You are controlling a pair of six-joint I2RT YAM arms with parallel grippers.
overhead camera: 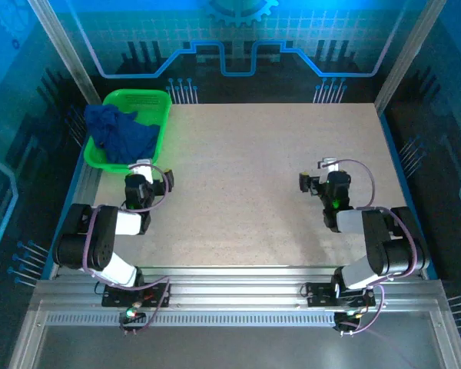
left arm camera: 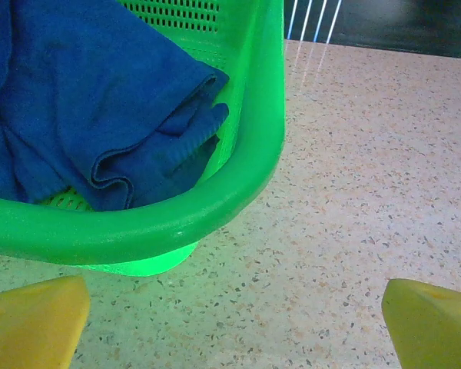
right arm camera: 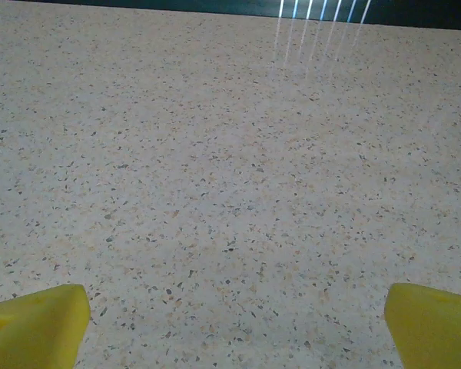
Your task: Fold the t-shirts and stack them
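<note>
One blue t-shirt [overhead camera: 121, 134] lies bunched in the basket [overhead camera: 134, 95], its shape hidden; left claw [left arm camera: 234, 323] and right claw [right arm camera: 234, 327] spread wide.

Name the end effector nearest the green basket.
The left end effector, just short of the green basket's rim; the right end effector hovers over bare table.

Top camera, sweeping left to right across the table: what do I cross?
green basket holding the blue t-shirt → bare table → right hand. The left hand sits just in front of the basket's right end and overlaps its span, so I leave it out of the order.
</note>
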